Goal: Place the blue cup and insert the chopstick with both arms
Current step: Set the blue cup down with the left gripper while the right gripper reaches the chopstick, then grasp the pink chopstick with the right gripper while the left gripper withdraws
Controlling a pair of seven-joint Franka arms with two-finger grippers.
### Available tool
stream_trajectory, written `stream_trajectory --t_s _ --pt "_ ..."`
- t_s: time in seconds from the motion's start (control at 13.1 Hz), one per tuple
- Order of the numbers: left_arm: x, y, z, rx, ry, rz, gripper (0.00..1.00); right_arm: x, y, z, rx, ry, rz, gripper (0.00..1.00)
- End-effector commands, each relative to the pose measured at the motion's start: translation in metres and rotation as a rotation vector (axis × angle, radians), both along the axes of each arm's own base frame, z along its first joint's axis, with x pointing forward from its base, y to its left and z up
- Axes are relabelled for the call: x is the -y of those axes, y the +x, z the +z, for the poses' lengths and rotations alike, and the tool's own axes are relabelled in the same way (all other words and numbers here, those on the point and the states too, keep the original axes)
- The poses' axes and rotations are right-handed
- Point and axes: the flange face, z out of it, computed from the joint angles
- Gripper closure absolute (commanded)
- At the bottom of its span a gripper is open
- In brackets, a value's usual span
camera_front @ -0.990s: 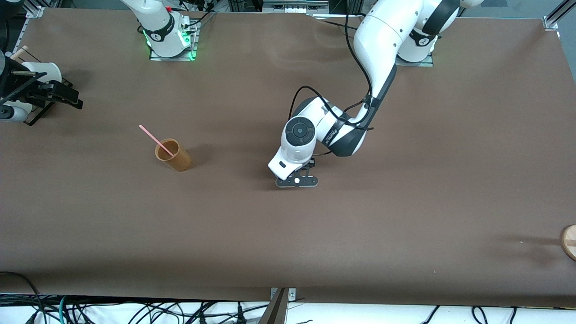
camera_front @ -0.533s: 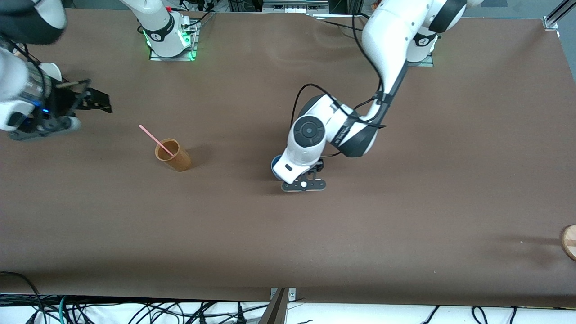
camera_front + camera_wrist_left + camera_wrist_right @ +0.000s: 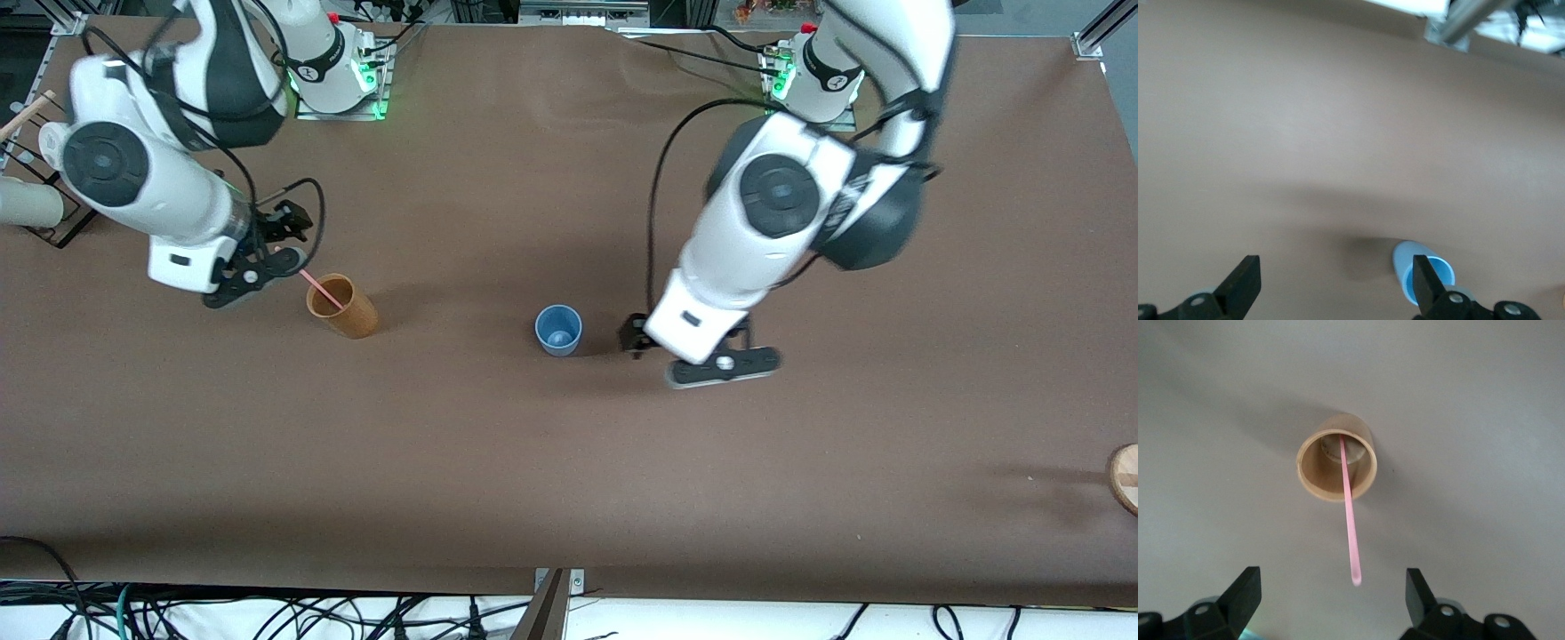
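Noted blue cup (image 3: 558, 330) upright on the table (image 3: 569, 498), about mid-table, mouth up, touching nothing; judged as placed, so that half of the task looks done. Found left gripper (image 3: 717, 364) raised over bare table just beside the cup, toward the left arm's end, jaws wide apart and holding nothing. Confirmed in the left wrist view: gripper (image 3: 1335, 293) open, cup (image 3: 1423, 275) outside the gap, beside one finger (image 3: 1426, 287). Read this as clearance, giving free access to the cup mouth from above. Located chopstick (image 3: 320, 288) standing aslant in the brown cup (image 3: 348, 316), lower end inside, upper end leaning out toward the right arm's end of the table; brown cup well apart from the blue cup, toward that same end. Found right gripper (image 3: 267, 263) high over the stick's upper end, jaws apart, nothing clamped. Checked in the right wrist view: gripper (image 3: 1331, 597) with fingers (image 3: 1245, 590) straddling the line of the chopstick (image 3: 1349, 513), tip just short of the gap, brown cup (image 3: 1318, 487) below. Judged as lining up for a pinch near the top, where the lean leaves room clear of the rim. Expect risk of the thin stick slipping or the brown cup tipping if pulled sideways rather than along its slant.
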Motion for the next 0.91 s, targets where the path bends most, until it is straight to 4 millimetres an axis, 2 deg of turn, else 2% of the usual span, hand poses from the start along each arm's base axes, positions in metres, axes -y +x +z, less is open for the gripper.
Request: stream_trajectory --t_s 0.0,0.15,0.23,0.38,0.53,0.61,0.76,0.84 --pt "-0.075 0.000 0.040 -0.037 -0.008 -0.029 0.00 0.008 -0.027 -0.023 0.031 0.006 0.061 0.05" --pt "-0.141 0.000 0.059 -0.072 0.011 -0.092 0.00 0.008 -0.030 -0.033 0.018 -0.002 0.072 0.06" --pt "-0.170 -0.003 0.067 -0.084 0.018 -0.098 0.00 0.009 -0.030 -0.041 0.012 -0.024 0.089 0.09" --pt "-0.228 -0.008 0.076 -0.092 0.019 -0.070 0.00 0.011 -0.037 -0.059 0.019 -0.045 0.113 0.14" --pt "-0.262 -0.013 0.073 -0.123 0.023 -0.145 0.00 0.010 -0.040 -0.070 0.061 -0.034 0.129 0.25" --pt "-0.281 -0.020 0.075 -0.135 0.024 -0.164 0.00 0.010 -0.039 -0.071 0.065 -0.034 0.131 0.34" --pt "-0.314 -0.030 0.083 -0.134 0.019 -0.117 0.00 0.010 -0.038 -0.069 0.068 -0.034 0.131 0.73" --pt "-0.326 -0.032 0.086 -0.130 0.019 -0.105 0.00 0.010 -0.037 -0.071 0.069 -0.034 0.130 0.88"
